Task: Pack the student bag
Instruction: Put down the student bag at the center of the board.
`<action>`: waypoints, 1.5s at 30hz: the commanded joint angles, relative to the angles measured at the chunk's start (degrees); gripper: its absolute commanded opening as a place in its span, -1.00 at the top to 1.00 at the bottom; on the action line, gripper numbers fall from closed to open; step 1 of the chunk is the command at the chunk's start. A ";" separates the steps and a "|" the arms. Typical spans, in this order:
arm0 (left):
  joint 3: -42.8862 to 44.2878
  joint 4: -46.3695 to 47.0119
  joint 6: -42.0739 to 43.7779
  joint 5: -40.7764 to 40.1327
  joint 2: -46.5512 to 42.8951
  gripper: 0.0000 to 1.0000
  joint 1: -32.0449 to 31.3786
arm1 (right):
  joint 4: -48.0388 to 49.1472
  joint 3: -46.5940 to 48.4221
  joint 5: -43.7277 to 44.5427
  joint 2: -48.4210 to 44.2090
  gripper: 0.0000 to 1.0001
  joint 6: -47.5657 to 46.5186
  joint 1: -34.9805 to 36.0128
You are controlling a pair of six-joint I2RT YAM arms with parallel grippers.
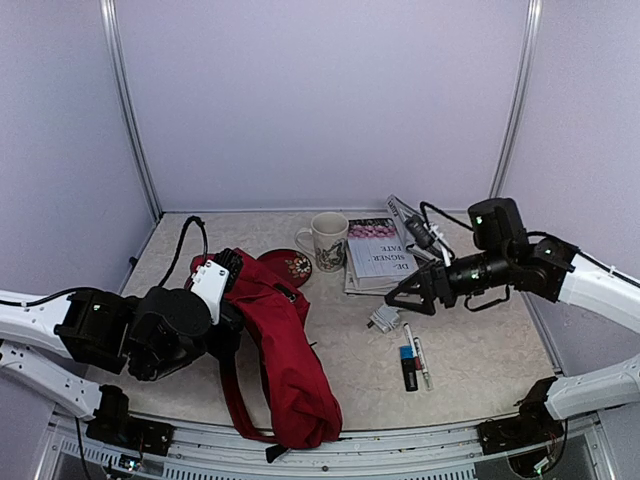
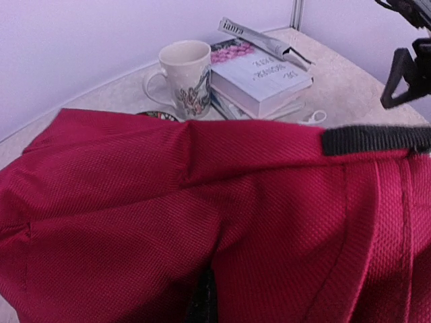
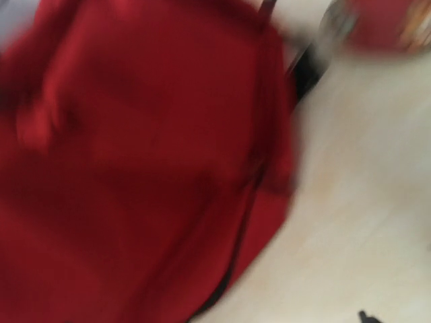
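On the left side the left gripper [image 1: 228, 268] is clenched on the upper edge of the student bag [image 1: 285, 350] and holds that end a bit above the table [image 1: 480, 350]. The rest of the dark-red fabric hangs down and lies toward the near edge, with a black strap under it. In the left wrist view the bag fills about the lower two-thirds of the pic and the gripper's own fingers are not visible there. Just behind the bag, w/ its edge partly hidden by the fabric, lies a flat red round thing [image 1: 293, 265]; what it is exactly I cannot tell. Next to it, to the right, stands a cream mug [image 1: 328, 240] upright, handle to the left. The mug is touching or almost touching a stack of books [image 1: 378, 255], and a folded paper [image 1: 405, 215] leans on the right side of the stack. In front of the books, approx. in the centre-right, lie a small grey object [image 1: 384, 318], a black-and-blue marker [image 1: 408, 368] and a white pen [image 1: 420, 360], the two close side by side. Above these things hovers the right gripper [image 1: 398, 300], its jaws apart and nothing between them, pointing left toward the bag. The right wrist view is very blurred, mostly red fabric.
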 commanded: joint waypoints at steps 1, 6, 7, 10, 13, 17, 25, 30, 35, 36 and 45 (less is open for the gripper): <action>-1.00 -17.54 -23.04 2.80 2.70 1.00 -1.26 | 3.52 -5.57 2.17 2.36 -0.77 4.46 11.32; -2.85 -17.54 -27.20 1.11 -0.86 1.00 -1.07 | 14.82 -11.12 2.47 2.06 -0.79 4.60 24.33; -2.98 -16.28 -26.50 0.66 -1.26 1.00 -0.77 | 17.04 -11.73 4.61 1.64 -0.79 3.74 26.92; -2.54 -14.33 -24.62 -0.52 -1.11 1.00 -0.31 | 25.78 -14.12 15.30 0.64 -0.81 1.57 33.26; -1.51 -14.98 -23.49 -1.17 -0.76 1.00 -0.04 | 35.84 -17.10 20.58 3.80 -0.82 -0.24 35.55; -1.29 -15.41 -23.22 -1.23 -2.04 1.00 -0.03 | 37.36 -14.63 23.84 12.05 -0.58 -2.53 35.84; -6.34 -9.86 -20.03 5.04 -8.02 1.00 -0.69 | 26.64 -11.02 34.06 6.94 1.00 -4.36 32.37; -9.28 3.79 -8.25 24.45 -5.27 0.86 -2.95 | 16.74 -11.14 36.13 1.48 1.00 -12.67 29.08; -5.37 4.62 -2.48 37.20 1.31 -0.77 -7.04 | 8.20 -9.84 36.51 -0.86 -0.68 -16.74 29.07; -4.58 4.79 -1.80 38.41 1.56 -0.95 -7.84 | 6.66 -9.26 36.51 -1.88 -0.84 -16.81 29.07; 4.76 -2.33 3.95 38.43 -3.35 -0.98 -7.83 | 2.92 -9.03 24.44 -11.31 -1.00 -8.25 27.91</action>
